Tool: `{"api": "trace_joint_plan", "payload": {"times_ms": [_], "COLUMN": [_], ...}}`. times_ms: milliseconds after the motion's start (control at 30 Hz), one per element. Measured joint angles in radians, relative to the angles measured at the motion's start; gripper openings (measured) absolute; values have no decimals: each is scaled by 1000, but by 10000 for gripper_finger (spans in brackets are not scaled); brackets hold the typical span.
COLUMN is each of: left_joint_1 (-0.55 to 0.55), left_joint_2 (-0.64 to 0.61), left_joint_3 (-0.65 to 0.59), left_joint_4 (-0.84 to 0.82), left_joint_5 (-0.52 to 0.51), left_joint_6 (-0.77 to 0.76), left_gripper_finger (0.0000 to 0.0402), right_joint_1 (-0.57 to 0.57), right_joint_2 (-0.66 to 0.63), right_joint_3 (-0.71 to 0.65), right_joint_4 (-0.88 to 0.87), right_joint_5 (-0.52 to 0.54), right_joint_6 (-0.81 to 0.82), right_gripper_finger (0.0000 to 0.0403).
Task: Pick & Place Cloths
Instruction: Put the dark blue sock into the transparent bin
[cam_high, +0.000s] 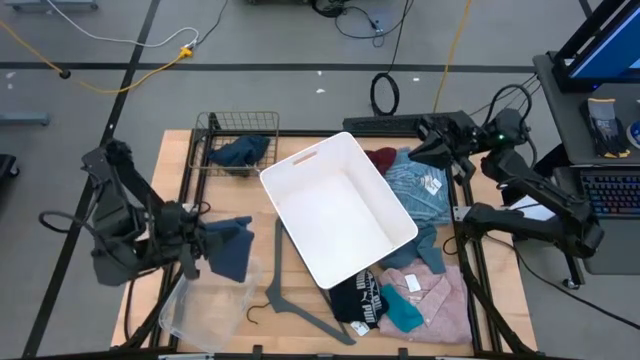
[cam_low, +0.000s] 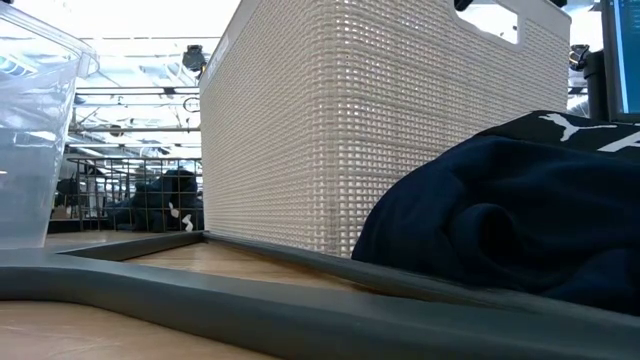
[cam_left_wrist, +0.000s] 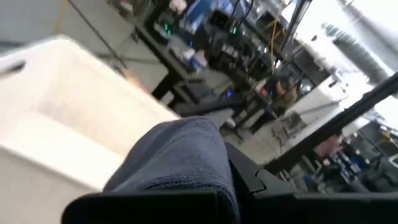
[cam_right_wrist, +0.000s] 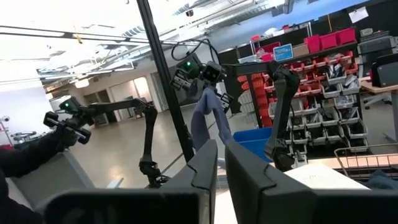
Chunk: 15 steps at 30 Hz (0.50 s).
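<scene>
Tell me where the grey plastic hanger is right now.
In the high view the grey hanger lies flat on the table's front half, just left of the white basket and beside the black cloth with white print.

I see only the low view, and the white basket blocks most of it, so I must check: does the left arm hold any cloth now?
Observer: Yes. The left gripper is shut on a dark blue cloth, left of the white basket.
Operator: Is anything inside the basket?
Observer: No. From above, its inside shows bare.
Operator: Where is the right arm?
Observer: The right gripper is at the table's back right, by the light-blue shirt.
</scene>
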<state>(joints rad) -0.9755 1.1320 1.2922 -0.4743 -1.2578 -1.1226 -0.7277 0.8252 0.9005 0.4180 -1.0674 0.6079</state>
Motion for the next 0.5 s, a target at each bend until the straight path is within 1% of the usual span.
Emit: {"api": "trace_joint_plan", "payload": {"times_ms": [100, 233, 300, 400, 500], "left_joint_1": [-10, -10, 0, 3, 0], "left_joint_2": [0, 4, 11, 22, 35], "left_joint_3": [0, 0, 0, 0, 0], "left_joint_4": [-112, -283, -388, -543, -642], "left_joint_5": [90, 286, 410, 629, 827], "left_joint_6": [-158, -436, -610, -866, -1035], "left_gripper_finger": [0, 0, 0, 0, 0], "right_joint_1": [0, 0, 0, 0, 0], "right_joint_2": [0, 0, 0, 0, 0], "right_joint_3": [-3, -3, -3, -3, -3], "right_joint_4": [0, 0, 0, 0, 0], "right_joint_5": [0, 1, 1, 1, 1], "right_joint_6": [0, -2, 0, 0, 0], "right_gripper_finger": [20, 20, 20, 20, 20]}}
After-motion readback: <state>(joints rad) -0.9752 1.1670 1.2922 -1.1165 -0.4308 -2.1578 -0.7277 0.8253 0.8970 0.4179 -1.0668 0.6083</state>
